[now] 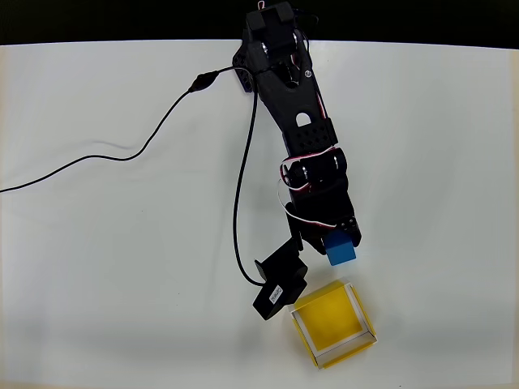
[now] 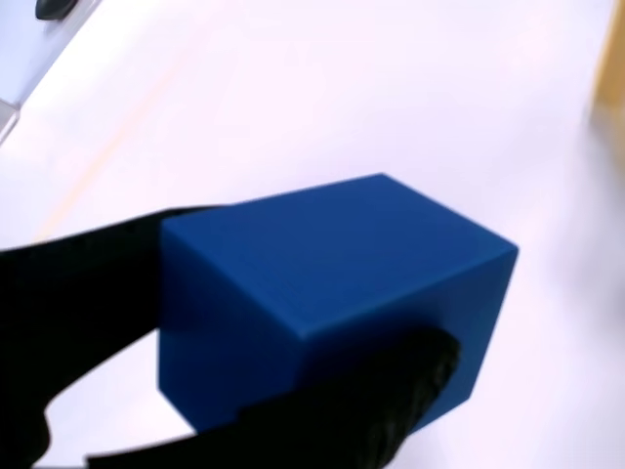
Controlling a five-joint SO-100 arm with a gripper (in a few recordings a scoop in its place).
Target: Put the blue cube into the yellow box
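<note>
My jaws (image 1: pixel 339 243) are clamped on the blue cube (image 1: pixel 340 250); in the wrist view the cube (image 2: pixel 332 303) sits between my two black fingers (image 2: pixel 78 293), one pressing on its left face and one on its lower front, and the white bench (image 1: pixel 122 284) shows under it, so I judge that I hold it lifted and not resting. In the overhead view the yellow box (image 1: pixel 333 323) stands on the bench just below the cube in the picture and a little to the left, near but not yet under it. The box is turned a bit, so its corners do not line up with my arm. A strip of yellow at the right edge of the wrist view is probably its side. I think the next move must carry the cube further along my reach, over the near white rim, before I open.
</note>
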